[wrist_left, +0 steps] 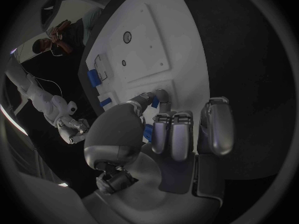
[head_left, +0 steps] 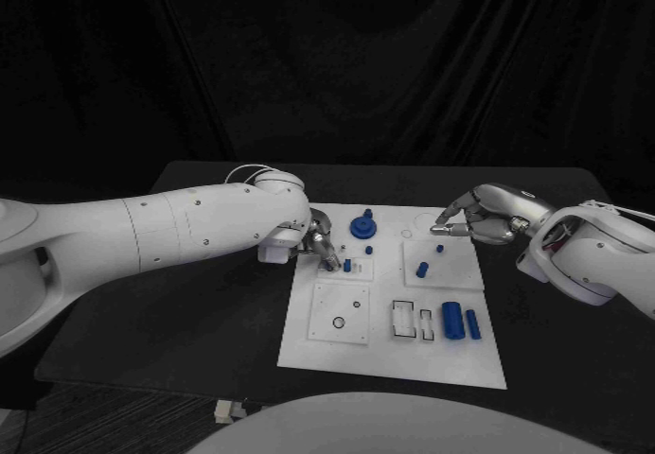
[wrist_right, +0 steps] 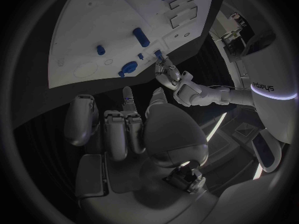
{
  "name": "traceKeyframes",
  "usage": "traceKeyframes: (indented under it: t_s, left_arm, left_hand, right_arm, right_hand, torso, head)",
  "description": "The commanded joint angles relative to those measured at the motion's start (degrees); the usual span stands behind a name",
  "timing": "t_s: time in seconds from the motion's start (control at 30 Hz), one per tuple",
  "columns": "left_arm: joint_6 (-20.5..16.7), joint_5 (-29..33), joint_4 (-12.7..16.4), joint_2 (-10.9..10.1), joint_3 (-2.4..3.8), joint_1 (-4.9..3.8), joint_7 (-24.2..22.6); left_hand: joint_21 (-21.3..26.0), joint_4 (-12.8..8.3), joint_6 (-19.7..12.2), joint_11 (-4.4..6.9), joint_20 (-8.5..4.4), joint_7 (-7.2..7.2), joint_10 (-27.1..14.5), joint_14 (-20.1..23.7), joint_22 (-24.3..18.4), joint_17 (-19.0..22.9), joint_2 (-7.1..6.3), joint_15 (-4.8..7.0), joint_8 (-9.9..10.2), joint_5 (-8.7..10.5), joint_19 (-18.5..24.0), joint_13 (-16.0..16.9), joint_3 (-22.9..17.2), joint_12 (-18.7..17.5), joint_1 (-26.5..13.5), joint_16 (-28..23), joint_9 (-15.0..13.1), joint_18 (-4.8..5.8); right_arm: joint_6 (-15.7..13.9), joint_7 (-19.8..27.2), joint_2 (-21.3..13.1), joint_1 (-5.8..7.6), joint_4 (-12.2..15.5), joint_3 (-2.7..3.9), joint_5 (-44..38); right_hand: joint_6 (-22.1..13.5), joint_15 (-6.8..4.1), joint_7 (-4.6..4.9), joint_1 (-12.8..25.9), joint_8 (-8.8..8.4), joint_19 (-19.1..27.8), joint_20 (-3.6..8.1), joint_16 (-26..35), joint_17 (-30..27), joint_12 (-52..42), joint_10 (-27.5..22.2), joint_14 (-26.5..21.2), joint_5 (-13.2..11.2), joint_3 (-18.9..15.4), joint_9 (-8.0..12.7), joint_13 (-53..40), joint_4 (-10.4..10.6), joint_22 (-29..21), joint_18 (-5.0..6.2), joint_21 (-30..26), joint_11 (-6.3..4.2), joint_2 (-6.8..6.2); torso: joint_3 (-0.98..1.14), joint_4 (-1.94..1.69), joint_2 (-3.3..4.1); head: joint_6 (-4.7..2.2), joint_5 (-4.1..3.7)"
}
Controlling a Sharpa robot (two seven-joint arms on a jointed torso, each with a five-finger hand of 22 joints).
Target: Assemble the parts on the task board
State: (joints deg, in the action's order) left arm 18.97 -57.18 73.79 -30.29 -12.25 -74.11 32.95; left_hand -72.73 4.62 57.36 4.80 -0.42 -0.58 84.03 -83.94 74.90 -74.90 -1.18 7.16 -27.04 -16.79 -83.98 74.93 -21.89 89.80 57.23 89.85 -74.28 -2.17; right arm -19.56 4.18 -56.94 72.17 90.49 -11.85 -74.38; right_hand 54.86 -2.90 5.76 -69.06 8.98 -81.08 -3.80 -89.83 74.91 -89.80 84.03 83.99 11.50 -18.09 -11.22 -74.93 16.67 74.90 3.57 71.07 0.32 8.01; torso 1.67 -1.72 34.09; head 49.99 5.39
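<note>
White and flat, the task board [head_left: 348,345] is our landmark on the black table [head_left: 204,312]. At its left edge our left hand [head_left: 317,241] points its fingers down onto a small blue part [head_left: 346,266]; whether they pinch it, we cannot tell. Above the board's far right corner our right hand [head_left: 481,219] hovers, fingers curled in, holding nothing.
</note>
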Motion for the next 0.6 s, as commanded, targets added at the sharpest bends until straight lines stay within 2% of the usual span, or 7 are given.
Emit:
traceKeyframes:
  t_s: [0.03,0.2,0.37,0.43,0.6]
  left_arm:
    - [0.13,0.16,0.05,0.10,0.04,0.10,-0.85]
    - [0.30,0.16,0.06,0.03,0.04,0.10,-0.82]
    - [0.36,0.16,0.08,-0.02,0.04,0.10,-0.79]
    - [0.37,0.16,0.09,-0.06,0.04,0.10,-0.77]
    - [0.51,0.16,0.11,-0.20,0.04,0.10,-0.73]
  left_hand:
    - [0.16,0.50,0.32,-0.54,0.27,0.15,5.97,-6.06,10.82,-15.10,-0.15,-0.45,0.37,0.72,-0.63,15.07,0.08,0.20,-0.74,0.15,0.13,-1.04]
    - [0.39,0.66,0.57,-0.57,0.32,0.17,5.97,-6.06,10.77,-15.10,-0.33,-0.48,0.85,2.29,-0.57,15.07,0.48,0.20,-1.00,0.15,0.32,-1.08]
    - [0.44,0.65,0.61,-0.58,0.33,0.19,5.97,-6.06,10.76,-15.10,-0.43,-0.49,0.99,2.71,-0.56,15.07,0.60,0.20,-1.02,0.15,0.37,-1.09]
    - [0.56,0.74,0.79,-0.62,0.36,0.24,5.97,-6.06,10.74,-15.10,-0.54,-0.51,1.43,4.42,-0.54,15.07,1.02,0.20,-1.15,0.15,0.51,-1.11]
    - [0.70,1.08,0.95,-0.70,0.41,0.34,5.97,-6.06,10.71,-15.10,-0.78,-0.57,1.93,6.17,-0.51,15.07,1.76,0.20,-1.61,0.15,0.64,-1.13]
  right_arm:
    - [0.29,-0.85,-0.03,-0.14,0.06,0.03,-0.11]
    - [0.31,-0.88,-0.01,-0.14,0.06,0.03,-0.11]
    - [0.37,-0.89,0.07,-0.14,0.02,0.03,-0.11]
    - [0.39,-0.90,0.09,-0.14,-0.01,0.03,-0.11]
    - [0.43,-0.91,0.09,-0.14,-0.03,0.03,-0.11]
  right_hand:
    - [0.45,0.36,0.02,-0.31,-0.30,0.24,-0.04,-0.17,15.09,-0.20,5.97,6.01,0.41,-0.34,0.07,-15.07,-0.10,9.60,0.57,-0.23,0.56,0.34]
    - [0.45,0.36,0.02,-0.31,-0.30,0.24,-0.04,-0.17,15.09,-0.20,5.97,6.01,0.41,-0.34,0.07,-15.07,-0.10,9.60,0.57,-0.23,0.56,0.34]
    - [0.45,0.37,0.02,-0.35,-0.31,0.24,-0.04,-0.17,15.09,-0.20,5.97,6.01,0.43,-0.35,0.07,-15.07,-0.12,9.60,0.57,-0.24,0.57,0.36]
    - [0.45,0.37,0.02,-0.35,-0.31,0.24,-0.04,-0.17,15.09,-0.20,5.97,6.01,0.43,-0.35,0.07,-15.07,-0.12,9.60,0.57,-0.24,0.57,0.36]
    - [0.45,0.37,0.02,-0.35,-0.31,0.24,-0.04,-0.17,15.09,-0.20,5.97,6.01,0.43,-0.35,0.07,-15.07,-0.12,9.60,0.57,-0.24,0.57,0.36]
  torso:
    - [-0.01,0.00,0.01]
    - [0.00,-0.02,0.00]
    - [0.00,-0.05,0.00]
    - [0.00,-0.03,0.00]
    - [0.00,-0.02,-0.01]
  head:
    - [0.01,0.00]
    - [0.01,0.02]
    - [0.01,0.09]
    - [0.01,0.16]
    - [0.01,0.19]
